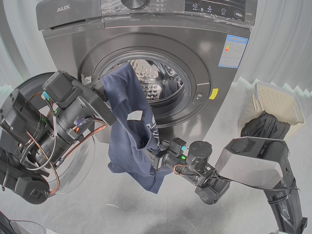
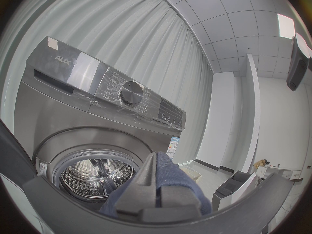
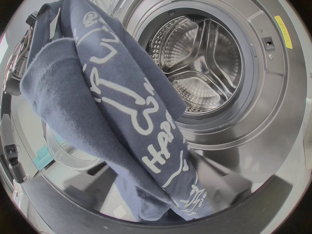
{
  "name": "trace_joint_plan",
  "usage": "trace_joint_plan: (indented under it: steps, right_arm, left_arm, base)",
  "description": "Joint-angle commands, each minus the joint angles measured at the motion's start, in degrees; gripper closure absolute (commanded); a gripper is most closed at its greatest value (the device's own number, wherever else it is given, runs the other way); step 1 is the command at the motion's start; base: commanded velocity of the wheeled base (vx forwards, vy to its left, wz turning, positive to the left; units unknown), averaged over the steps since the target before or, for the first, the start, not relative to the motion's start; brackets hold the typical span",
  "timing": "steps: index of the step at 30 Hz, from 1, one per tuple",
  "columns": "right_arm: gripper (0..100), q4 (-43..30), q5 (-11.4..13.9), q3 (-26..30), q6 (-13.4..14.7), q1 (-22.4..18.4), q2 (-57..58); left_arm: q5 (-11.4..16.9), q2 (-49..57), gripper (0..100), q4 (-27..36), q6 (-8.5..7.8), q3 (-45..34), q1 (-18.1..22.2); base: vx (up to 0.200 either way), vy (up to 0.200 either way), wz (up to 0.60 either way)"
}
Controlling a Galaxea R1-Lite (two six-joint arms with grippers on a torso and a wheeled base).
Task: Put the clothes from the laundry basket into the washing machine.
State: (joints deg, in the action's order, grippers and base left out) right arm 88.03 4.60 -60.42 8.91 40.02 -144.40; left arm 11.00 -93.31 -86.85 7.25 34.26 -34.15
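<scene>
A: Left pincer (image 1: 104, 94), what's its state?
B: Clamped narrow on the top edge of a navy shirt (image 1: 130, 130). The left wrist view has cloth pinched between both fingers (image 2: 143, 186).
A: Where's the shirt?
B: Hanging in front of the washing machine (image 1: 182, 39) opening. Its top is level with the rim on the robot's left side. None of it is inside the drum (image 3: 198, 59), and the lower part dangles above the floor (image 1: 130, 208).
A: Right pincer (image 1: 154, 155)?
B: Low, pushed into the shirt's lower fold. It is open, not gripping the cloth.
A: Door?
B: The door (image 1: 78, 166) is swung open to the robot's left, behind the left arm.
A: Basket?
B: The laundry basket (image 1: 279, 101) is on the floor to the right of the machine. A black garment (image 1: 265, 125) sits in it, spilling over the near edge.
</scene>
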Motion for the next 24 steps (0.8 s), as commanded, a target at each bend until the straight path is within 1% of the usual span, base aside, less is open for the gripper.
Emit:
trace_joint_plan:
  steps: [1,6,7,9,14,19,22,24]
  right_arm:
    - [100,0.13,0.06,-0.58,0.05,-0.30,-0.45]
    - [100,0.21,-0.03,0.48,0.05,-1.44,1.40]
    - [100,0.21,-0.11,1.53,0.05,-2.32,3.77]
    - [100,0.21,-0.20,2.85,-0.03,-3.20,6.50]
    - [100,0.21,-0.38,6.19,-0.03,-4.69,13.53]
    - [100,0.13,-0.46,8.47,-0.03,-4.87,18.63]
    - [100,0.13,-0.55,8.91,0.14,-4.60,20.38]
    - [100,0.13,-0.90,9.18,0.23,-4.34,21.26]
  left_arm:
    - [-0.01,-0.21,100,-0.08,0.04,-0.15,0.31]
    - [0.08,-1.09,100,0.10,0.22,-0.68,1.10]
    - [0.25,-1.62,100,0.36,0.13,-1.30,2.94]
    - [0.78,-2.41,100,0.27,0.13,-1.91,4.79]
    - [0.87,-4.34,100,0.36,0.04,-2.79,8.04]
    - [0.78,-6.89,100,0.36,-0.05,-5.78,8.31]
    - [0.69,-9.70,100,-0.43,-0.66,-7.62,8.39]
    - [0.61,-10.84,100,-0.43,-0.75,-8.24,8.39]
  base:
    - [0.000,0.000,0.00]
    - [0.000,0.000,0.00]
    - [0.000,0.000,0.00]
    - [0.000,0.000,0.00]
    - [0.000,0.000,0.00]
    - [0.000,0.000,0.00]
    - [0.000,0.000,0.00]
    - [0.000,0.000,0.00]
